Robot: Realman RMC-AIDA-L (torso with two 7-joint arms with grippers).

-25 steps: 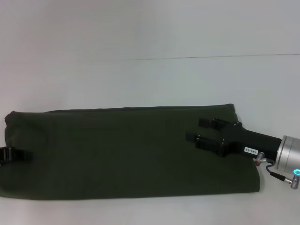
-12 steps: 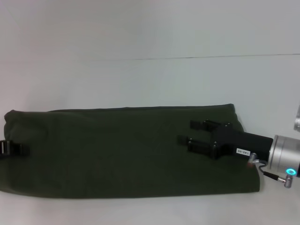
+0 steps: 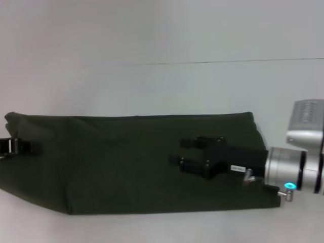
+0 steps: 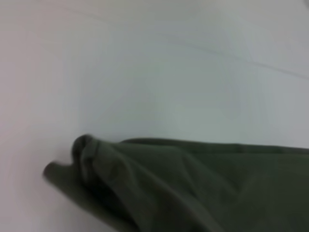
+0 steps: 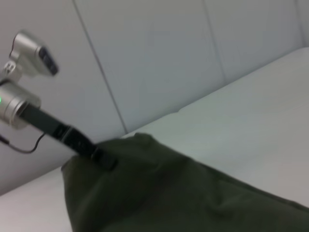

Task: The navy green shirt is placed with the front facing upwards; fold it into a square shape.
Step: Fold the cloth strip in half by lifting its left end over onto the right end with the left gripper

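The navy green shirt (image 3: pixel 126 162) lies on the white table as a long dark olive strip running left to right, and no lettering shows. At its left end my left gripper (image 3: pixel 20 147) is shut on the cloth, and that end is raised and bunched (image 4: pixel 120 179). From the right wrist view the left gripper (image 5: pixel 99 155) pinches the peaked edge of the shirt (image 5: pixel 183 193). My right gripper (image 3: pixel 179 152) hovers over the right half of the shirt, its fingers pointing left, apart and holding nothing.
The white table (image 3: pixel 162 86) stretches bare behind the shirt, with a thin seam line across it. A narrow band of table shows in front of the shirt. The right arm's silver wrist (image 3: pixel 286 169) hangs over the shirt's right end.
My right gripper has slid left over the shirt. The left gripper has risen slightly, and the shirt's front-left corner has pulled in off the table.
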